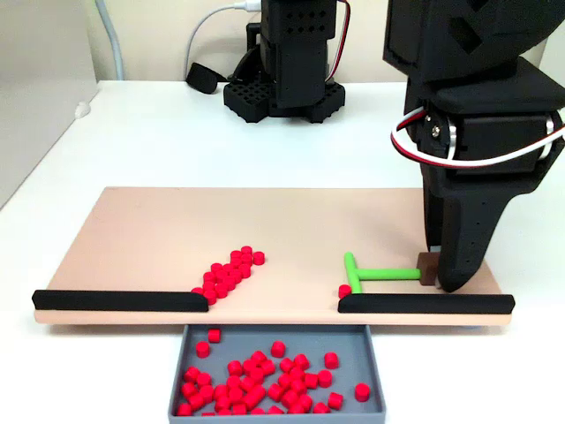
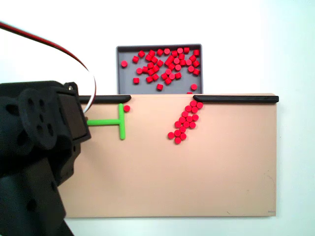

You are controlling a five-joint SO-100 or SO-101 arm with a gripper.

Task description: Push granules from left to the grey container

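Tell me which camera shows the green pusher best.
The fixed view from above: the green pusher lies flat with its T shape visible except the handle end, hidden by the gripper. The low fixed view shows the pusher foreshortened, though its handle end is visible at the gripper.

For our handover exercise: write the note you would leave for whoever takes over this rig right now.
Gripper: jaws shut on the green pusher at its brown end.
Grey container: many granules already inside.
Left: a diagonal band of granules on the beige board, reaching the gap between the black strips, plus one lone granule by the pusher's crossbar.
Push both into the container.
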